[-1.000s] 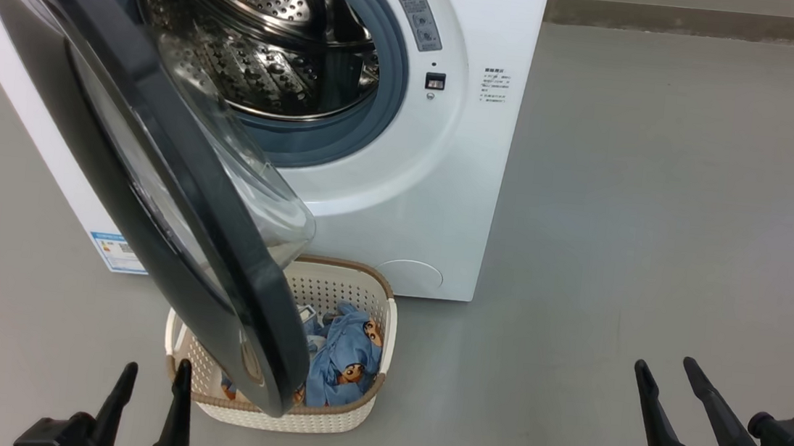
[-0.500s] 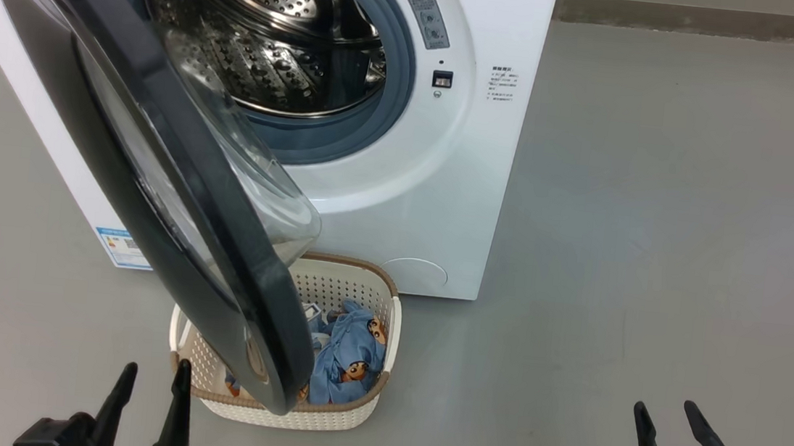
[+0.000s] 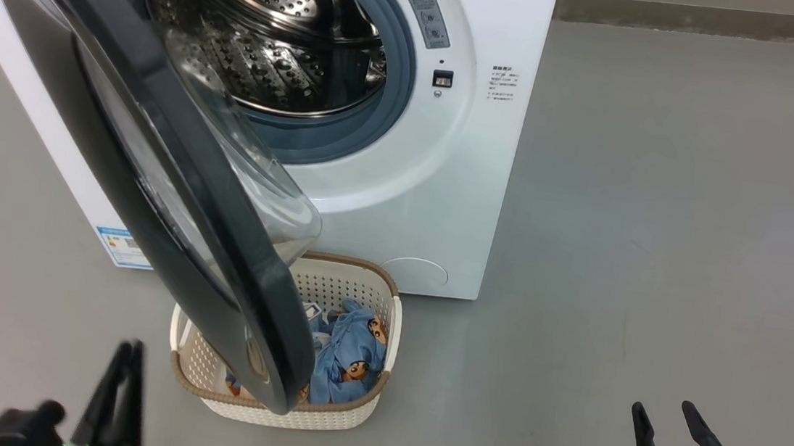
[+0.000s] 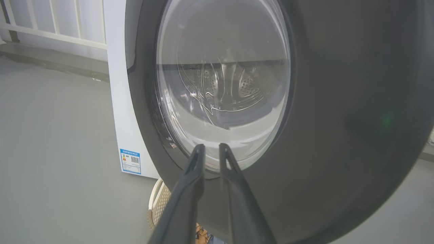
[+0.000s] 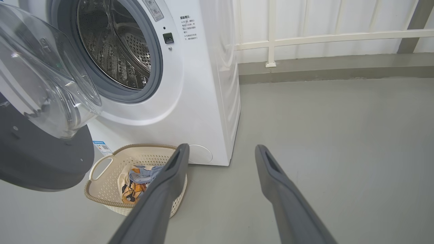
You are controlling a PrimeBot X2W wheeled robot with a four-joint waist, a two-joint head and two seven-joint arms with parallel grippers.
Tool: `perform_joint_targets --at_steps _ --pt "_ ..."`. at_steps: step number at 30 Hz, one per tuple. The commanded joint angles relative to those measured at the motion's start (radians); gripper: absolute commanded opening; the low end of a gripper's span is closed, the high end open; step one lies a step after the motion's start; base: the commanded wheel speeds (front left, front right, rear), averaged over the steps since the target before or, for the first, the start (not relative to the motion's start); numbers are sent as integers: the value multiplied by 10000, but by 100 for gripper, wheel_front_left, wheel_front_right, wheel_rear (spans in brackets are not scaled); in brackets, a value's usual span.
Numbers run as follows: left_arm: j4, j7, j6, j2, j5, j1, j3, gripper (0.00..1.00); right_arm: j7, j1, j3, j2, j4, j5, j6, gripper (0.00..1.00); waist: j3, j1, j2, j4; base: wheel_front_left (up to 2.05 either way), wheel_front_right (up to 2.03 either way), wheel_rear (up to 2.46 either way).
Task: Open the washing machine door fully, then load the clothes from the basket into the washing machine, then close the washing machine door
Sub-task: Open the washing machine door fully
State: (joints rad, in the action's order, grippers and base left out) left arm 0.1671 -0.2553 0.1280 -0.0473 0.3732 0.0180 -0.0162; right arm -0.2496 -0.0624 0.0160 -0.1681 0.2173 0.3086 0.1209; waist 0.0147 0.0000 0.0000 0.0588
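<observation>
The white washing machine point(image 3: 413, 203) stands ahead with its steel drum point(image 3: 276, 44) exposed. The washing machine door point(image 3: 208, 212), black-rimmed with a clear glass bowl, hangs partly open and swings out over the basket point(image 3: 320, 412). Blue clothes point(image 3: 351, 357) with orange figures lie in the basket, its left half hidden behind the door. My left gripper point(image 3: 127, 354) hovers low at the left with its fingers almost together, nothing between them. In the left wrist view that gripper point(image 4: 210, 146) points at the door's outer face point(image 4: 339, 118). My right gripper point(image 3: 663, 407) is open, far right of the basket.
Grey floor spreads wide to the right of the machine. A white railing point(image 5: 322, 35) and a low kerb point(image 5: 339, 71) run along the back. A blue label point(image 4: 130, 161) is stuck low on the machine's side. The basket point(image 5: 101, 198) sits against the machine's front.
My left gripper's fingers have drawn together from wide apart and shifted slightly left. The right gripper sank lower in view a second ago as the camera shifted, then held still.
</observation>
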Motion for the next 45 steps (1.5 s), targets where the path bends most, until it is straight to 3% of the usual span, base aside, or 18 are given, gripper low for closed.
perform_joint_targets --at_steps 1,5,9,13,17,23,28,35,45 --pt "-430 -65 27 -91 -110 -487 421 0 -122 110 162 -123 -226 -116 98 100 -2 0 0 9 0 0 0" --pt "-1687 -65 27 -50 -255 -646 797 0 -122 105 154 -119 -239 -134 98 100 -6 0 0 25 0 0 0" --pt "-3576 -65 -6 -35 552 -871 730 0 -122 122 162 -128 -245 -140 98 100 1 0 0 10 0 0 0" --pt "-5130 -65 -162 -33 724 -962 -213 0 -122 178 184 -137 -252 -93 98 100 57 0 0 -41 0 0 0" --pt "-5658 -65 -297 -32 944 -1077 -1577 0 -122 288 223 -140 -259 -75 98 100 167 0 0 -124 0 0 0" --pt "-4704 -65 -303 -31 1253 -1309 -3229 0 -122 415 301 -130 -246 -48 98 100 321 0 0 -267 0 0 0" --pt "-3400 -65 -257 -31 1684 -1553 -3861 0 -122 499 331 -126 -221 -46 98 100 413 0 0 -360 0 0 0" --pt "-1728 -65 -272 -30 2155 -1892 -3682 0 -122 620 432 -129 -181 -36 98 100 497 0 0 -478 0 0 0" --pt "-862 -65 -285 -30 2438 -2150 -3207 0 -122 701 440 -174 -207 -55 98 100 505 0 0 -497 0 0 0"
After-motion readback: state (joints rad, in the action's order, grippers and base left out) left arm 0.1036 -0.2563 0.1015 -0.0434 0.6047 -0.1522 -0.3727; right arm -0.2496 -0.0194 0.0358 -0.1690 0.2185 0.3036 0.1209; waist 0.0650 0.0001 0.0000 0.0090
